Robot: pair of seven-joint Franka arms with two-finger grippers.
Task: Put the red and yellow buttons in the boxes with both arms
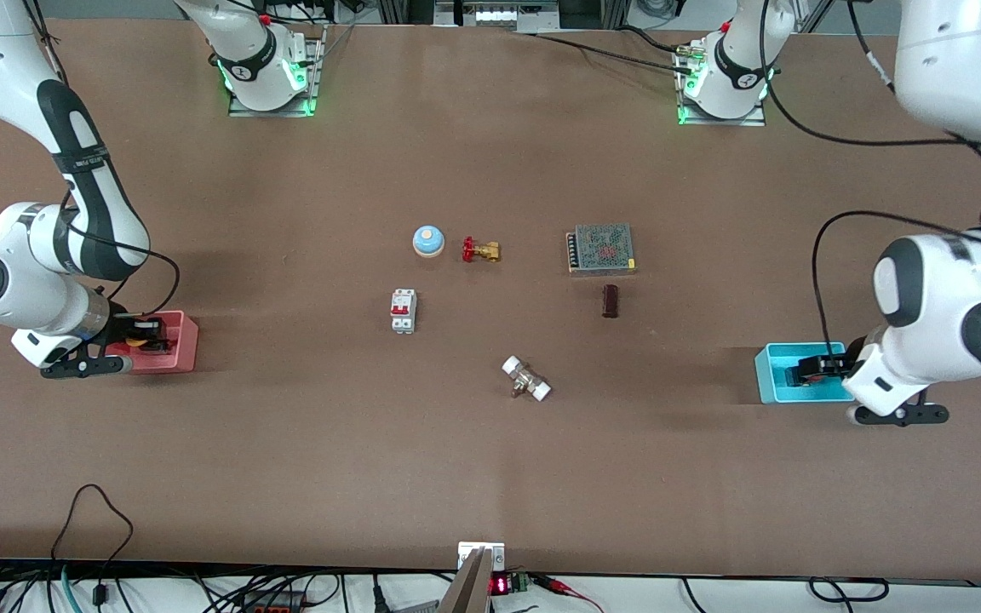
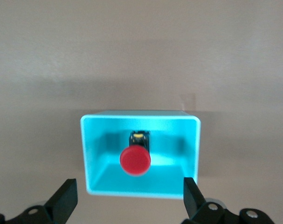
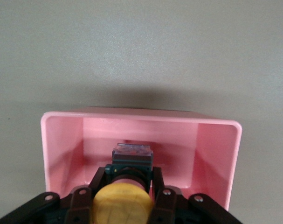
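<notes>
Front view: brown table (image 1: 490, 477); white right arm (image 1: 48, 255) and white left arm (image 1: 950, 306) hide much of both bins. Pink-red plastic bin (image 1: 182, 340) at table's 9 o'clock, toward right arm's end; bright cyan plastic bin (image 1: 776, 375) at 3 o'clock, toward left arm's end.

Right gripper (image 3: 128, 186) low inside pink bin, fingers (image 3: 95, 181) clamped on orange-yellow-capped button (image 3: 121, 205); cap cut off by frame edge, long axis along the fingers, base toward bin floor.

Left gripper (image 2: 127, 198) over cyan bin, spread wide, holding nothing. Red-capped button (image 2: 135, 159) rests in cyan bin, cap up toward wrist camera, black base mostly hidden beneath.
</notes>
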